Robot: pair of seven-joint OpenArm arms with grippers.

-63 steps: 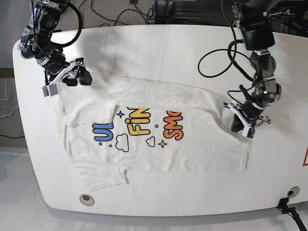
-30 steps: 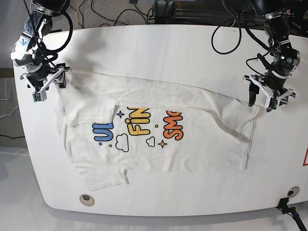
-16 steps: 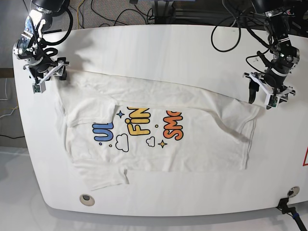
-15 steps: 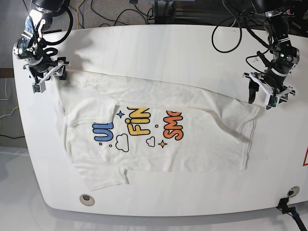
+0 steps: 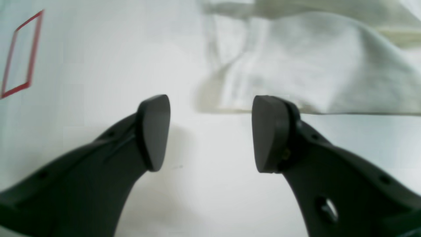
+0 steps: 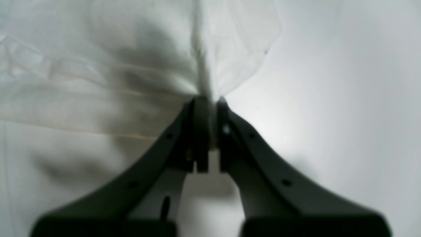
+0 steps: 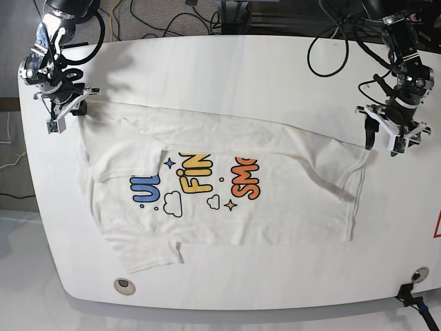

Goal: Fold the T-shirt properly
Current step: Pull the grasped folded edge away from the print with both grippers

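Note:
The white T-shirt point(image 7: 227, 207) lies spread on the table with its ULTRA FINE SMOL print facing up, its top part folded down and one sleeve sticking out flat at the lower left. In the base view my right gripper point(image 7: 67, 114) sits at the shirt's upper-left corner. The right wrist view shows this gripper point(image 6: 211, 102) shut on a pinched fold of the T-shirt point(image 6: 98, 65). My left gripper point(image 7: 386, 143) hovers just beyond the shirt's right corner. In the left wrist view it point(image 5: 210, 131) is open, with the T-shirt point(image 5: 312, 65) edge just ahead of its fingertips.
A red-outlined mark point(image 7: 437, 226) sits at the table's right edge and also shows in the left wrist view as a red outline point(image 5: 19, 56). A round grommet point(image 7: 122, 283) is near the front left edge. Cables lie behind the table's far edge.
The right gripper has closed on the shirt's upper-left corner and drawn it slightly up and left, tightening the top edge. The left gripper has shifted a little to the right, off the cloth.

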